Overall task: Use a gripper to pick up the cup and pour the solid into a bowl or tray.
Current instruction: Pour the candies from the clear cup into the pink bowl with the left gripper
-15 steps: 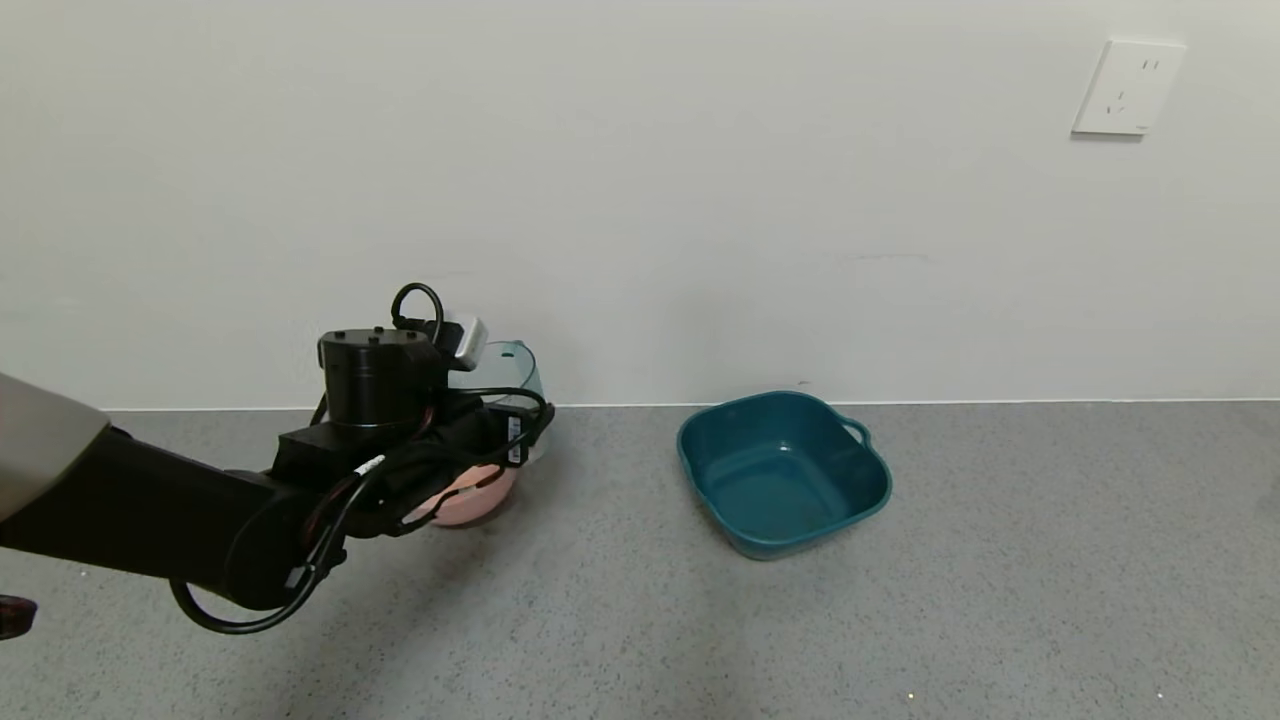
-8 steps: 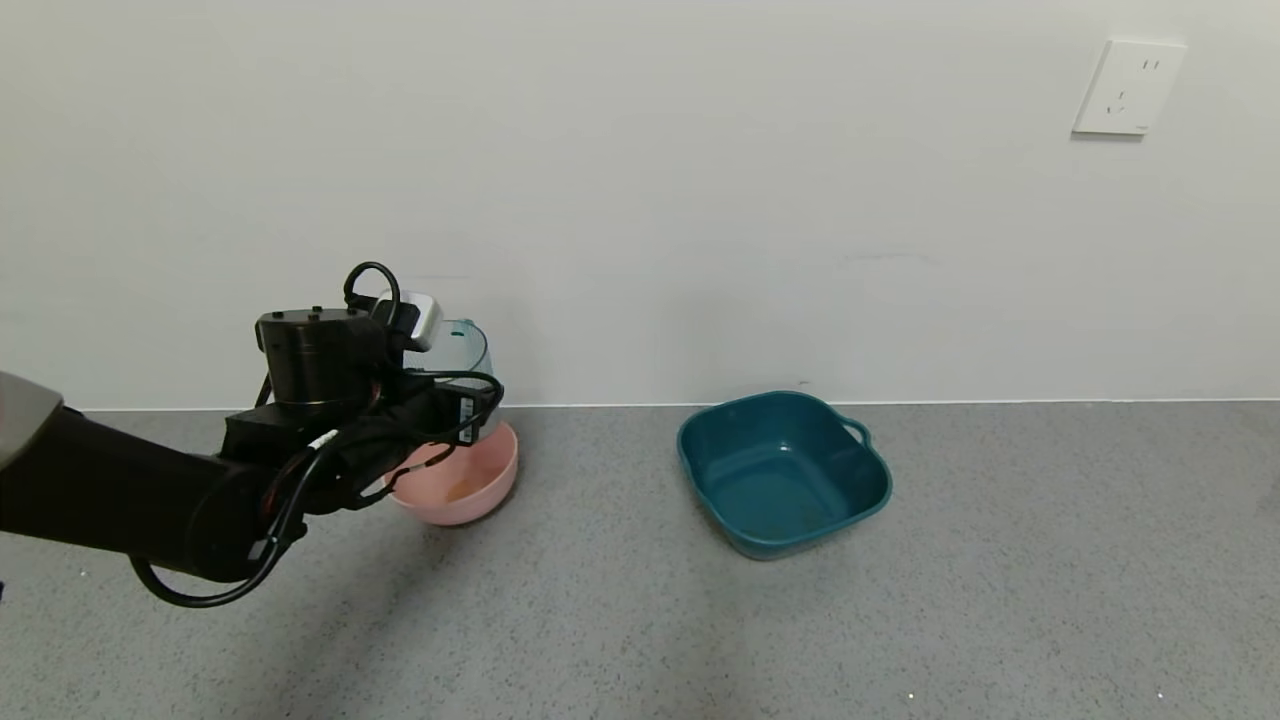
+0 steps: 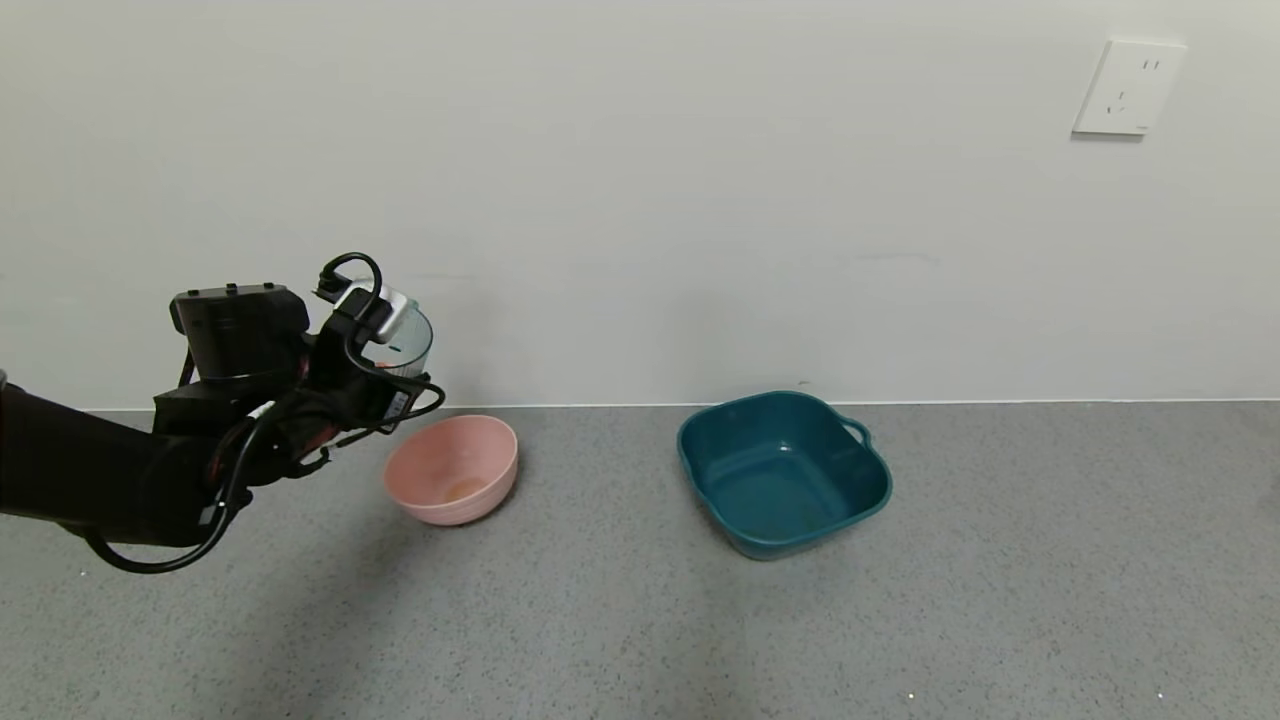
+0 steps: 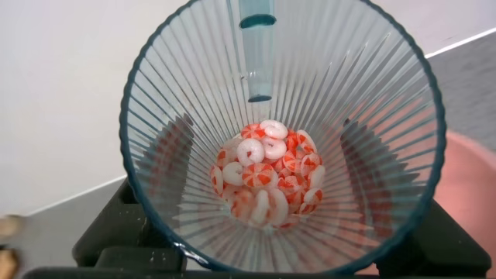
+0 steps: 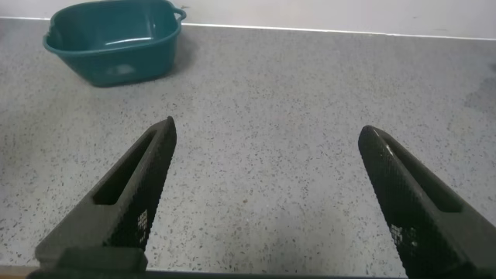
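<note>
My left gripper (image 3: 385, 375) is shut on the cup (image 3: 408, 345), a clear blue-green ribbed tumbler, and holds it in the air up and to the left of the pink bowl (image 3: 452, 470). In the left wrist view the cup (image 4: 194, 77) fills the picture, with the solid (image 4: 267, 178), a heap of orange-and-white rings, at its bottom. The dark fingers (image 4: 167, 155) show through its ribbed wall on both sides. A slice of the pink bowl (image 4: 474, 178) shows beside the cup. A faint orange patch lies in the bowl's bottom (image 3: 462, 490). My right gripper (image 5: 267, 155) is open and empty above bare floor.
A dark teal squarish tub (image 3: 782, 470) with a handle stands right of the bowl near the wall and also shows in the right wrist view (image 5: 116, 50). The floor is grey speckled. A white wall with a socket plate (image 3: 1128, 87) closes the back.
My left arm has moved left and up with the cup, from over the pink bowl to beside it. The bowl is now fully uncovered.
</note>
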Robot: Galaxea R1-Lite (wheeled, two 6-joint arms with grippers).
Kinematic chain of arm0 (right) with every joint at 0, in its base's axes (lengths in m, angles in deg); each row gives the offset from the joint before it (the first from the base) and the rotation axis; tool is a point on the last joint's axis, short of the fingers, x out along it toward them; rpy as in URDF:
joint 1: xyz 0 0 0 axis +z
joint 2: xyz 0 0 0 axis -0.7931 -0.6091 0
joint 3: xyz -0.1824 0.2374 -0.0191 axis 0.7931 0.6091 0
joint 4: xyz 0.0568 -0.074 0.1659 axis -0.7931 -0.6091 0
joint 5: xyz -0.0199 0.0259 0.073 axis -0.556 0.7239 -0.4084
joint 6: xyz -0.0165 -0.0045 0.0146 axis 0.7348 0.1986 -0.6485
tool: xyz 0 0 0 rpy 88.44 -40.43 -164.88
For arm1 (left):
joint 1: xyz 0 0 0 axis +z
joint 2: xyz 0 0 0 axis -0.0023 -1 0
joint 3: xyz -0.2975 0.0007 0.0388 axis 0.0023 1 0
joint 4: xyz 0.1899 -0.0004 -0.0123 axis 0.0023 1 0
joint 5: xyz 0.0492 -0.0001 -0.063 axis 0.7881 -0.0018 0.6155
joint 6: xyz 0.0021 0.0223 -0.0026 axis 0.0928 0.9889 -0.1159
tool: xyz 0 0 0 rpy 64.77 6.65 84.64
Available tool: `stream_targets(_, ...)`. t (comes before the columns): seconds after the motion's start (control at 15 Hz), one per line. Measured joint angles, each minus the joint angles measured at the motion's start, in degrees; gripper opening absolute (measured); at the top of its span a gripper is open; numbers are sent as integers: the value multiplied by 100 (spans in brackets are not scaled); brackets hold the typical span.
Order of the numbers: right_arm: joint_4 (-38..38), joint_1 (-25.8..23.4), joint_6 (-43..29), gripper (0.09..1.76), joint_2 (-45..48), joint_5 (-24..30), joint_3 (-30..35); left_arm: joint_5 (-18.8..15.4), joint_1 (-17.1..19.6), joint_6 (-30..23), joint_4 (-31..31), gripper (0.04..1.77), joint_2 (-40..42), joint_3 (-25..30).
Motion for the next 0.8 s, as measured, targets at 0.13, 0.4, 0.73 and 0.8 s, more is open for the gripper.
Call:
stream_targets(0.13, 0, 0, 0, 171, 0, 0, 0, 32, 113, 549, 44, 133, -9, -72)
stream_targets(0.4, 0, 0, 0, 171, 0, 0, 0, 98, 173, 2022, 126, 133, -9, -168)
stream_targets(0.73, 0, 0, 0, 171, 0, 0, 0, 128, 261, 4046, 79, 133, -73, -265)
stream_targets(0.8, 0, 0, 0, 171, 0, 0, 0, 138, 278, 4383, 82, 133, -94, -273)
